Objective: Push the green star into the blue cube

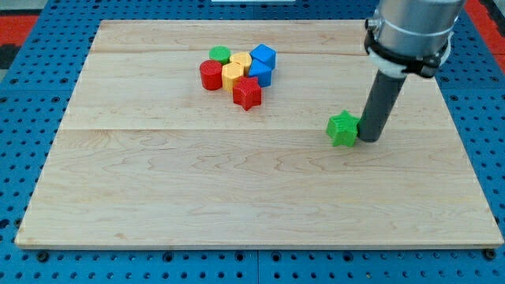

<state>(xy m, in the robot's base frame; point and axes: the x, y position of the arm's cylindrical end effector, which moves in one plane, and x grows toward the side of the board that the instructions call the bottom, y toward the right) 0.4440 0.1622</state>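
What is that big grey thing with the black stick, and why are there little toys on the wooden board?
The grey thing is part of a robot arm. It has no hand; it ends in a dark rod, and the rod's lower end, the tip, slides along the wooden board to push blocks. There is only one picture, from one camera looking down at the board from in front. Nothing is being held. The tip sits right against the green star, on the star's right side in the view. Further to the upper left is a huddle of blocks: a blue cube, another blue block, a red cylinder, a green cylinder, two yellow blocks and a red star.
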